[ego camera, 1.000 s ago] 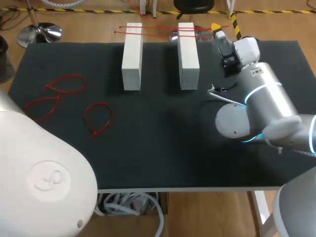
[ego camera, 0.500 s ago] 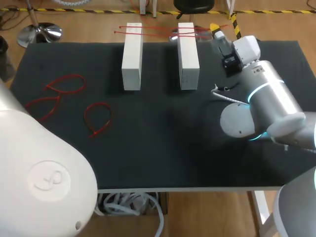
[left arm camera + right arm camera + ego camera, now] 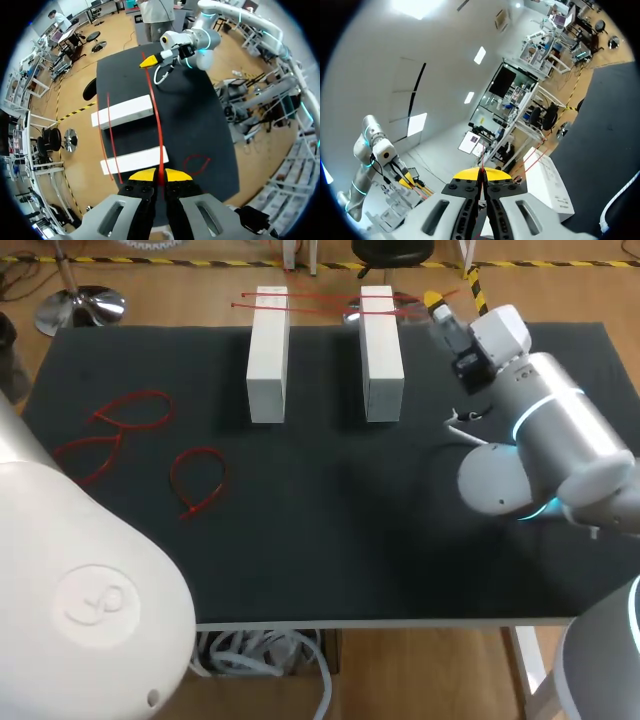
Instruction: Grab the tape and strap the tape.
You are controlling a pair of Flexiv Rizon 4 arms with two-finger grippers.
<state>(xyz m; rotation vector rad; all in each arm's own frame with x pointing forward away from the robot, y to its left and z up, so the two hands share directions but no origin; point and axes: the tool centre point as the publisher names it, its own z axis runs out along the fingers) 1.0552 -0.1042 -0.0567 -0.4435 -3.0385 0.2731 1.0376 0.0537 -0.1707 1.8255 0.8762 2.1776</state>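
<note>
**Tape gripped at both ends, loop not yet closed**

The grab looks done. The left tool (image 3: pixel 160 176) has its yellow tips pressed together on one end of a straight red tape (image 3: pixel 156 115). The right tool (image 3: pixel 437 302) is likewise clamped, with a thin red strand pinched between its tips in the right wrist view. From the left tool the tape runs straight ahead, across the near white block (image 3: pixel 134 161) and then the far white block (image 3: pixel 121 112). It goes on toward the right tool at the far side of the tabletop (image 3: pixel 330 540), so one tape appears to be held by both arms.

The strapping itself seems to be what is left. The held tape lies in a line with its ends well apart, one at each tool, and no loop is formed. I judge the ends must be brought together and one fed through the other.

Two spare straight tapes (image 3: pixel 111 140) rest across the same blocks, just beside the held tape. Three looped tapes (image 3: pixel 198 482) lie on the tabletop well away from the right tool, probably strapped already. The left tool does not show in the head view.
</note>
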